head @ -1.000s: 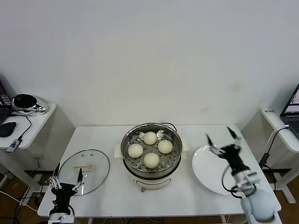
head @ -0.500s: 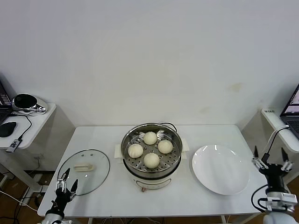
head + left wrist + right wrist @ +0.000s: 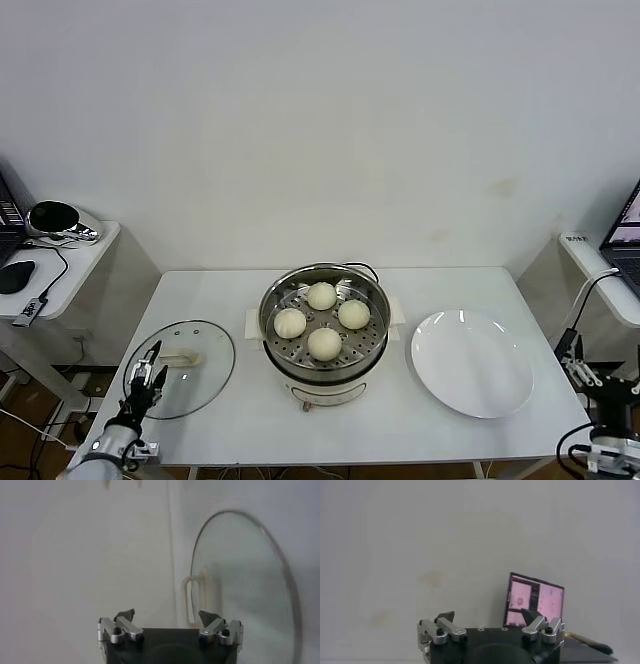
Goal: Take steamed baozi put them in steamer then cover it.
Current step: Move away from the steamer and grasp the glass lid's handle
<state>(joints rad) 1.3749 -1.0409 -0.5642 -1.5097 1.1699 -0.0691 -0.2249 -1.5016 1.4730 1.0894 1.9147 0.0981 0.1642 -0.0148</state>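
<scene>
While four steamed baozi (image 3: 322, 319) are seen resting on the perforated tray inside the steamer (image 3: 323, 335), the pot itself is found uncovered at the middle of the white table (image 3: 250, 420), its white base set towards the near edge. The buns are arranged in a loose diamond, close together but apart from the steel wall.

The glass lid (image 3: 182, 353) is laid flat on the table to the robot's left of the pot, its white handle (image 3: 181, 357) facing up; in the left wrist view the same lid (image 3: 245, 585) is shown with its metal rim and pale handle (image 3: 196, 597). The left gripper (image 3: 146, 374) is held low over the near rim of that lid, fingers spread wide and nothing between them — the same spread is seen in its wrist view (image 3: 169, 622).

A white plate (image 3: 471, 362) is placed on the other side of the pot, bare of buns. The right gripper (image 3: 600, 372) is parked off the table's right corner, jaws likewise apart and empty (its wrist camera is pointed at the wall and at a lit laptop screen (image 3: 534, 600)).

The room is plain: a white wall (image 3: 320, 130) behind, a small side table (image 3: 60, 262) at the left bearing a black-and-silver device (image 3: 60, 221) and a mouse (image 3: 15, 276).
</scene>
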